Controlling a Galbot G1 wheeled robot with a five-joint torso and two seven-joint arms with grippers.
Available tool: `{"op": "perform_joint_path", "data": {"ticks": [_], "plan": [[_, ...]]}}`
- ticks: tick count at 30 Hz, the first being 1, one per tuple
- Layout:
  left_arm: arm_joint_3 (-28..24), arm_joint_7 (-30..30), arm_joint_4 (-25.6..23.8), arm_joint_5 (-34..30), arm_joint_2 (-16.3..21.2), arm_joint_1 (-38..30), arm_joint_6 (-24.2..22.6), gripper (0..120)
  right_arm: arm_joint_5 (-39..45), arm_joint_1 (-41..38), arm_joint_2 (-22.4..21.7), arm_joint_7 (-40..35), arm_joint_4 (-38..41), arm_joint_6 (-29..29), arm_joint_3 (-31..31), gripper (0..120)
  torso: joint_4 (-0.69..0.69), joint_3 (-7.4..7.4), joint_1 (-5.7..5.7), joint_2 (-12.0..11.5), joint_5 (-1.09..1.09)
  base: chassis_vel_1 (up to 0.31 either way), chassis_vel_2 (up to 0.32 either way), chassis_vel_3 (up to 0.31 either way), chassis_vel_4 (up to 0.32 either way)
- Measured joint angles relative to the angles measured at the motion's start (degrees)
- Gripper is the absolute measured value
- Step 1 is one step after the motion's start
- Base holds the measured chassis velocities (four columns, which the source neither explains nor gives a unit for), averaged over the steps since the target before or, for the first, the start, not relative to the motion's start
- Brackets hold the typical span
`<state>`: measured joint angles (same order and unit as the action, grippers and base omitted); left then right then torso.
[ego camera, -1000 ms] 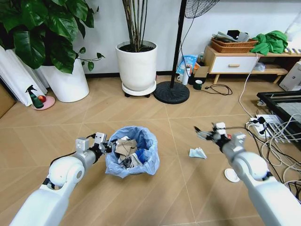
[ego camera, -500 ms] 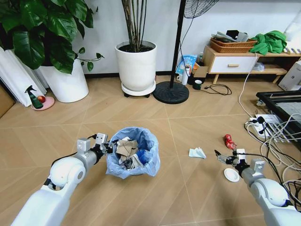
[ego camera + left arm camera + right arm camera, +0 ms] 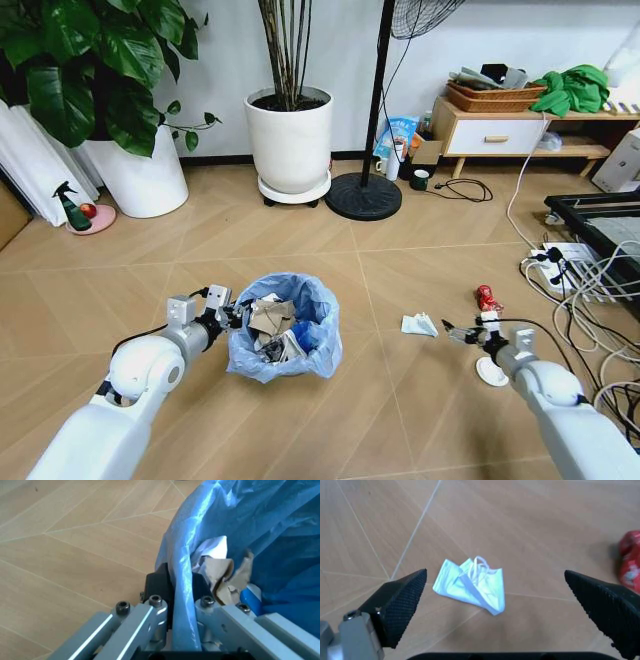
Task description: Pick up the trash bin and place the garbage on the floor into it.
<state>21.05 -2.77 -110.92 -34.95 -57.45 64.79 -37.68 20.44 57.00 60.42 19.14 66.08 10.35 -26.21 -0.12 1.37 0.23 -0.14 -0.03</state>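
The trash bin, lined with a crinkly light-blue bag and holding paper and card scraps, stands on the floor at centre. My left gripper is shut on its near-left rim; in the left wrist view that gripper pinches the rim and bag between its fingers. My right gripper hangs open, low over the floor, just right of a folded pale-blue-white piece of garbage. In the right wrist view that piece lies between the spread fingers of the gripper. A red crushed wrapper and a white disc lie nearby.
Cables and a power strip sprawl on the floor at right beside a dark frame. Behind stand a fan base, two white plant pots and a low cabinet. A spray bottle is at far left.
My right arm has come down from a raised pose to near the floor, then edged left toward the pale-blue piece, uncovering the red wrapper. The left gripper and bin have stayed put.
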Motion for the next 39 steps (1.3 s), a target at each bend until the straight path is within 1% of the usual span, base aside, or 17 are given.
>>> {"op": "perform_joint_path", "data": {"ticks": [1, 2, 5, 7, 12, 14, 15, 18, 26, 28, 29, 33, 34, 35, 36, 37, 39], "plan": [[0.0, 0.07, -0.01, -0.1, 0.16, 0.0, -0.03, 1, -0.52, -1.27, 0.32, 0.36, -1.86, -0.29, 0.83, 100, 0.0, 0.0, 0.0, 0.0, -0.02, 0.0, 0.0, 0.0, 0.0], [0.0, 0.07, -0.01, -0.1, 0.16, 0.0, -0.03, 1, -0.52, -1.27, 0.32, 0.36, -1.86, -0.29, 0.83, 100, 0.0, 0.0, 0.0, 0.0, -0.02, 0.0, 0.0, 0.0, 0.0], [0.03, 0.11, 0.05, -0.3, 0.6, 0.0, -0.09, 1, -1.78, -4.51, 1.01, 1.53, -6.89, -0.77, 2.87, 100, -0.01, 0.0, 0.0, 0.0, -0.03, 0.0, 0.0, 0.0, 0.0], [0.02, 0.11, 0.14, -0.3, 0.64, 0.0, -0.09, 1, -2.04, -5.05, 1.18, 1.72, -7.7, -0.91, 3.18, 100, -0.01, 0.0, 0.0, 0.0, -0.03, 0.0, 0.0, 0.0, 0.0], [-0.45, 0.09, 0.67, -0.32, 0.59, -0.35, -0.11, 1, -4.59, -9.59, 3.46, 2.69, -14.25, -2.15, 5.14, 100, -0.02, 0.0, 0.0, 0.0, -0.01, 0.0, 0.0, 0.0, 0.0], [-0.49, 0.08, 0.77, -0.37, 0.54, -0.52, -0.12, 1, -5.59, -11.74, 4.47, 3.02, -16.93, -2.81, 5.6, 100, 0.0, 0.0, 0.0, 0.0, 0.0, 0.0, 0.0, 0.0, 0.0], [-0.49, 0.08, 0.77, -0.37, 0.54, -0.52, -0.12, 1, -5.59, -11.74, 4.47, 3.02, -16.93, -2.81, 5.6, 100, 0.0, 0.0, 0.0, 0.0, 0.0, 0.0, 0.0, 0.0, 0.0], [-0.48, 0.0, 1.0, -0.38, 0.55, -0.49, -0.13, 1, -6.25, -14.5, 5.36, 3.18, -20.14, -3.06, 6.2, 100, 0.0, 0.0, 0.0, 0.0, -0.03, 0.0, 0.0, 0.0, 0.0], [-0.78, -0.07, 1.33, -0.27, 0.48, -0.58, -0.12, 1, -7.24, -17.29, 6.99, 3.14, -25.05, -3.07, 7.38, 100, -0.02, 0.0, 0.0, 0.0, -0.03, 0.0, 0.0, 0.0, 0.0], [-0.9, -0.08, 1.37, -0.26, 0.45, -0.8, -0.11, 1, -7.88, -18.13, 7.83, 3.02, -27.0, -3.55, 7.54, 95, -0.01, 0.0, 0.0, 0.0, 0.0, 0.0, 0.0, 0.0, 0.0], [-0.9, -0.08, 1.37, -0.26, 0.45, -0.8, -0.11, 1, -7.88, -18.13, 7.83, 3.02, -27.0, -3.55, 7.54, 95, -0.01, 0.0, 0.0, 0.0, 0.0, 0.0, 0.0, 0.0, 0.0], [-0.99, -0.08, 1.57, -0.24, 0.44, -0.98, -0.1, 1, -8.34, -18.83, 8.5, 2.34, -28.57, -3.88, 7.54, 79, -0.01, 0.0, 0.0, 0.0, -0.03, 0.0, 0.0, 0.0, 0.0], [-0.99, -0.08, 1.57, -0.24, 0.44, -0.98, -0.1, 1, -8.34, -18.83, 8.5, 2.34, -28.57, -3.88, 7.54, 79, -0.01, 0.0, 0.0, 0.0, -0.03, 0.0, 0.0, 0.0, 0.0], [-1.03, -0.08, 1.62, -0.21, 0.41, -1.01, -0.09, 1, -8.35, -18.88, 8.62, 1.79, -28.8, -3.82, 7.57, 72, -0.01, 0.0, 0.0, 0.0, -0.01, 0.0, 0.0, 0.0, 0.0], [-1.05, -0.08, 1.64, -0.2, 0.38, -1.03, -0.09, 1, -8.35, -18.92, 8.7, 1.56, -28.93, -3.8, 7.58, 70, -0.02, 0.0, 0.0, 0.0, -0.01, 0.0, 0.0, 0.0, 0.0], [-1.12, -0.09, 1.67, -0.19, 0.33, -1.07, -0.09, 1, -8.35, -19.06, 8.85, 1.16, -29.22, -3.76, 7.61, 63, -0.01, 0.0, 0.0, 0.0, -0.02, 0.0, 0.0, 0.0, 0.0], [-1.22, -0.11, 1.74, -0.18, 0.24, -1.19, -0.08, 1, -8.35, -19.17, 8.93, 0.71, -29.48, -3.69, 7.66, 57, -0.01, -0.01, 0.0, 0.0, -0.01, 0.0, 0.0, 0.0, 0.0]]}}
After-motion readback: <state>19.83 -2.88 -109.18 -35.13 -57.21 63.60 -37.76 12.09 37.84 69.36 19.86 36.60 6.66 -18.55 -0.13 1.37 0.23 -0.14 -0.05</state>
